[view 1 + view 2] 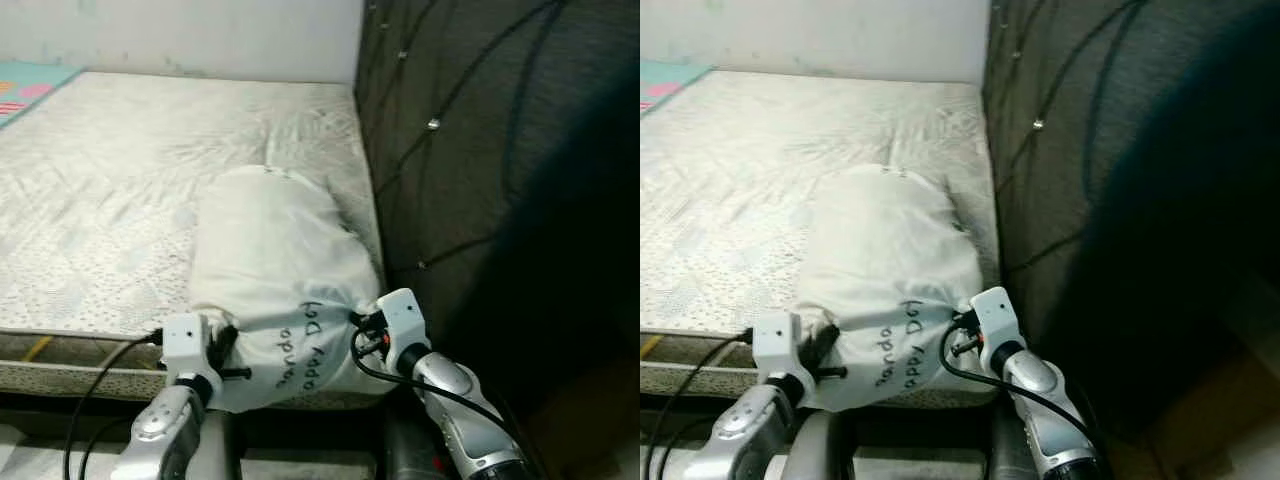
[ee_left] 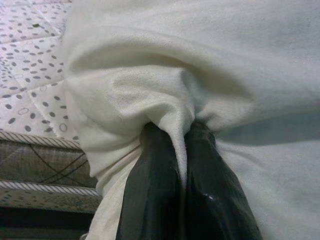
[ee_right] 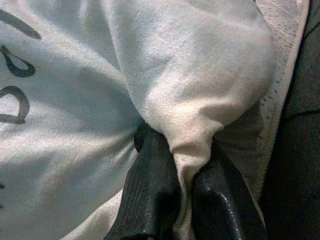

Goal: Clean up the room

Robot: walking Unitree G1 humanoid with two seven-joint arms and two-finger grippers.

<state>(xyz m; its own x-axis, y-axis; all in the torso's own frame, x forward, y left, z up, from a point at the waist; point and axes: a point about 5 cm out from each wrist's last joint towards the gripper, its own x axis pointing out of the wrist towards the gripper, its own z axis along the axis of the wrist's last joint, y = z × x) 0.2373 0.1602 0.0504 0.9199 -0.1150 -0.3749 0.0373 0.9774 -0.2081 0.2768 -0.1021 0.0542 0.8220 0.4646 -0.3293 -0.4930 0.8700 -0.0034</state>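
Observation:
A white pillow point(image 1: 275, 270) with black lettering lies on the bare mattress point(image 1: 110, 190), its near end hanging over the mattress's front edge, close to the dark headboard. My left gripper point(image 1: 228, 352) is shut on the pillow's near left corner; the black fingers point(image 2: 160, 190) pinch a fold of white cloth point(image 2: 175, 130). At the near right corner my right gripper point(image 1: 362, 330) is shut on the pillow point(image 3: 150, 75), a bunch of fabric squeezed between its fingers point(image 3: 150, 195).
A dark tufted headboard point(image 1: 480, 160) rises along the right side of the bed. A white wall point(image 1: 180, 35) stands behind the mattress. A turquoise patterned cloth point(image 1: 28, 88) lies at the far left corner. Below the mattress edge is a dark bed base point(image 1: 90, 400).

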